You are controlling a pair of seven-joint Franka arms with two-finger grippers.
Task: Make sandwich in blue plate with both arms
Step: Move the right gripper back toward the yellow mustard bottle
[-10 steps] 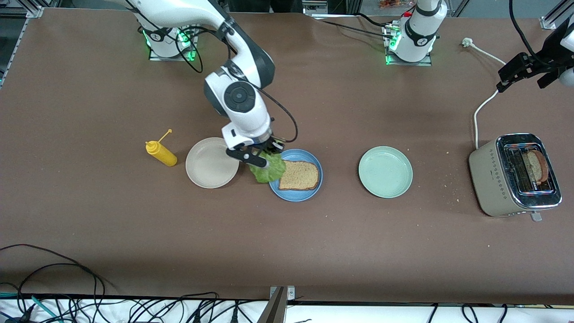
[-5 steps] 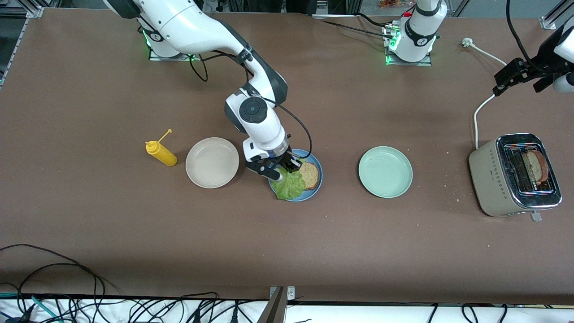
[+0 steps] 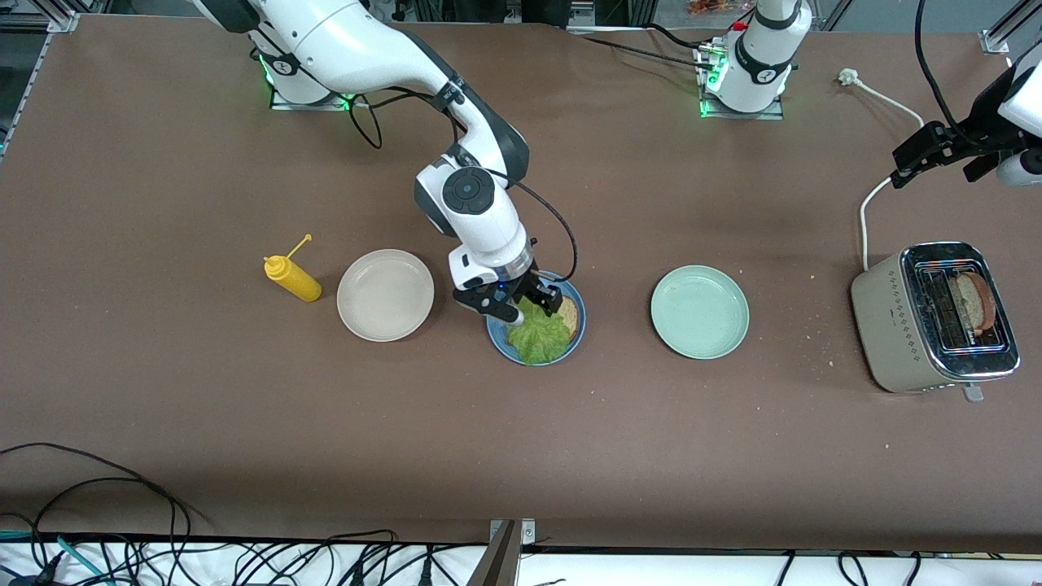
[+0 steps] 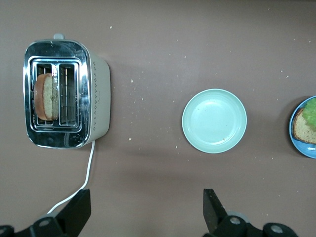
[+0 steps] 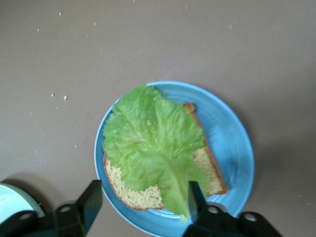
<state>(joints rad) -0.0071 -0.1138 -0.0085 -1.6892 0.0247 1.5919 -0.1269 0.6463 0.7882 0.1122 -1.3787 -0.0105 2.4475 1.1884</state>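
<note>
A second ago the right gripper held the lettuce leaf in the air by the edge of the blue plate, and the bread slice lay bare. Now the leaf lies flat on the bread, and the gripper hangs just over the plate with its jaws wide apart and nothing in them. The plate sits on the table between the beige plate and the pale green plate. In the right wrist view the leaf is long, running from the plate's rim across the bread to the rim again, with its thin tip hanging past the crust. The left gripper waits high over the toaster's cord, jaws wide apart. Another slice stands in the toaster. A yellow bottle lies beside the beige plate.
</note>
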